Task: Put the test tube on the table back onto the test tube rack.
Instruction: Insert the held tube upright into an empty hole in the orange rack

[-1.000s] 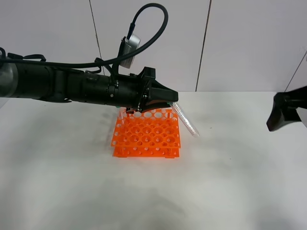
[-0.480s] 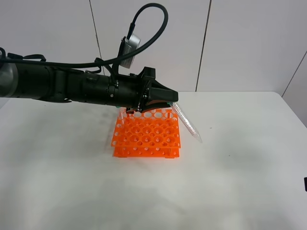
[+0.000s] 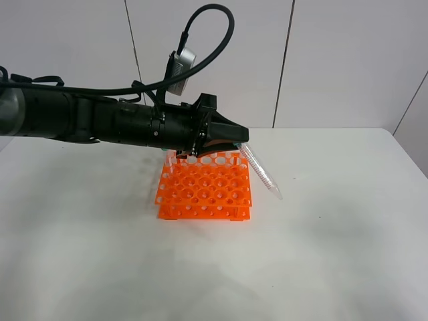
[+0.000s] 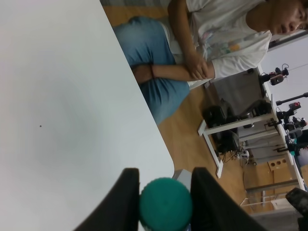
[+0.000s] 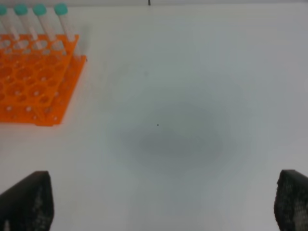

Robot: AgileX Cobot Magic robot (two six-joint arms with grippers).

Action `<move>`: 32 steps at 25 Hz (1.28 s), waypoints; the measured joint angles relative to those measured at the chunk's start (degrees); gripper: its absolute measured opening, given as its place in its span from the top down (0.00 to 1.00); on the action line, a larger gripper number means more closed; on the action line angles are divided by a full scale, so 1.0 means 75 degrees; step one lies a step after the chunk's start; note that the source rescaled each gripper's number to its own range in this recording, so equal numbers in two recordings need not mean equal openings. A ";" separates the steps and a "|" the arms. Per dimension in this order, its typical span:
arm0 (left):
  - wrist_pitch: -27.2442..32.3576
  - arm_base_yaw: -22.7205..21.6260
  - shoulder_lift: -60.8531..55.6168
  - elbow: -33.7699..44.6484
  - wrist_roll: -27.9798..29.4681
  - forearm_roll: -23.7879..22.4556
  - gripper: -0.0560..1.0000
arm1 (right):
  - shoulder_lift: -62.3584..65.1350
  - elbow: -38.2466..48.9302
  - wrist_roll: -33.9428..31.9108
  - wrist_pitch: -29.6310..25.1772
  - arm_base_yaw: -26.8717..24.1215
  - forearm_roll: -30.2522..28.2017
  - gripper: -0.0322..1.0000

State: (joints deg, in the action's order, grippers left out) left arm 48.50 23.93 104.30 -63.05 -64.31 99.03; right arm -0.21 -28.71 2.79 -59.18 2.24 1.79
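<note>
My left gripper (image 3: 232, 139) reaches in from the left over the far edge of the orange test tube rack (image 3: 204, 188). It is shut on the teal cap of a clear test tube (image 3: 261, 170). The tube hangs tilted, with its pointed tip down to the right, just off the rack's right side and above the white table (image 3: 334, 241). In the left wrist view the cap (image 4: 165, 204) sits between the two black fingers (image 4: 122, 199). My right gripper (image 5: 159, 202) is open wide and empty above the table, right of the rack (image 5: 33, 77).
Several teal-capped tubes (image 5: 38, 12) stand in the rack's far row. A seated person (image 4: 202, 53) and equipment stands are beyond the table's edge in the left wrist view. White wall panels stand behind the table.
The right arm, seen at the right edge a second ago, has pulled out of the exterior high view. The left arm and its tube have stayed almost still.
</note>
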 joint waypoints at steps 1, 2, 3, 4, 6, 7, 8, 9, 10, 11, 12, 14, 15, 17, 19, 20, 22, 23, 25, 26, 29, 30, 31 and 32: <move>0.0000 0.0000 0.0000 0.0000 0.0000 0.0000 0.95 | 0.0041 0.0000 0.0000 -0.0007 0.0000 0.0000 0.00; 0.0000 0.0000 -0.0008 0.0000 0.0000 0.0000 0.95 | 0.0059 0.0000 0.0000 -0.0007 0.0000 0.0000 0.00; 0.0000 0.0000 -0.0020 0.0000 0.0000 0.0000 0.95 | 0.0066 0.0000 0.0000 -0.0007 0.0000 0.0000 0.00; 0.0000 0.0000 -0.0050 0.0000 0.0000 0.0000 0.95 | 0.0073 0.0000 0.0000 0.0000 0.0000 0.0000 0.00; 0.0000 0.0000 -0.0119 0.0000 0.0000 0.0000 0.95 | 0.0073 0.0000 0.0000 0.0000 0.0000 0.0000 0.00; 0.0000 0.0000 -0.0159 0.0000 0.0000 0.0000 0.95 | 0.0073 0.0000 0.0000 0.0000 0.0000 0.0000 0.00; 0.0000 0.0000 -0.0196 0.0000 0.0000 0.0000 0.95 | 0.0073 0.0000 0.0000 0.0000 0.0000 0.0000 0.00; -0.0053 0.0000 -0.0258 0.0000 0.0000 0.0000 0.95 | 0.0073 0.0000 0.0000 0.0000 0.0000 0.0000 0.00; -0.0112 0.0000 -0.0310 0.0000 0.0000 -0.0036 0.95 | 0.0073 0.0000 0.0000 0.0000 0.0000 0.0000 0.00; -0.0249 0.0000 -0.0413 0.0000 0.0000 -0.0104 0.95 | 0.0073 0.0000 0.0000 0.0000 0.0000 0.0000 0.00; -0.0420 0.0000 -0.0543 0.0000 0.0000 -0.0253 0.95 | 0.0073 0.0000 0.0000 0.0000 0.0000 0.0000 0.00; -0.0773 0.0000 -0.0830 0.0000 0.0077 -0.0705 0.95 | 0.0073 0.0000 0.0000 0.0000 0.0000 0.0000 0.00; -0.0991 0.0000 -0.1004 0.0000 0.0160 -0.1014 0.95 | 0.0073 0.0000 0.0000 0.0000 0.0000 -0.0007 0.00; -0.1439 0.0000 -0.1346 0.0000 0.0455 -0.1722 0.95 | 0.0073 0.0000 0.0000 0.0000 0.0000 -0.0007 0.00; -0.1911 0.0000 -0.1700 0.0000 0.0874 -0.2599 0.95 | 0.0073 0.0000 0.0000 0.0000 0.0000 -0.0007 0.00; -0.2098 0.0000 -0.1843 0.0000 0.1120 -0.3043 0.95 | 0.0073 0.0000 0.0000 0.0000 0.0000 -0.0007 0.00; -0.2525 0.0000 -0.2149 0.0000 0.1586 -0.3806 0.95 | 0.0073 0.0000 0.0000 0.0000 0.0000 -0.0007 0.00; -0.2705 0.0000 -0.2276 0.0000 0.1831 -0.4184 0.95 | 0.0073 0.0000 0.0000 0.0000 0.0000 -0.0014 0.00; -0.2988 0.0000 -0.2476 0.0000 0.2314 -0.4845 0.95 | 0.0073 0.0000 0.0000 0.0000 0.0000 -0.0014 0.00; -0.3127 0.0000 -0.2572 0.0000 0.2499 -0.5187 0.95 | 0.0073 0.0000 0.0000 0.0000 0.0000 -0.0014 0.00; -0.3429 0.0000 -0.2772 0.0000 0.3150 -0.6126 0.95 | 0.0073 0.0000 0.0000 0.0000 0.0000 -0.0014 0.00; -0.3525 0.0000 -0.2812 0.0000 0.3381 -0.6448 0.95 | 0.0073 0.0000 0.0000 0.0000 0.0000 -0.0014 0.00; -0.3627 0.0000 -0.2857 0.0000 0.3612 -0.6800 0.95 | 0.0073 0.0000 0.0000 0.0000 0.0000 -0.0014 0.00; -0.3765 0.0000 -0.2898 0.0000 0.3880 -0.7146 0.95 | 0.0073 0.0000 0.0000 0.0000 0.0000 -0.0014 0.00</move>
State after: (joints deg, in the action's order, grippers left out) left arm 20.26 23.93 82.57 -63.05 -35.20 45.43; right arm 0.34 -28.71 2.79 -59.18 2.24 1.68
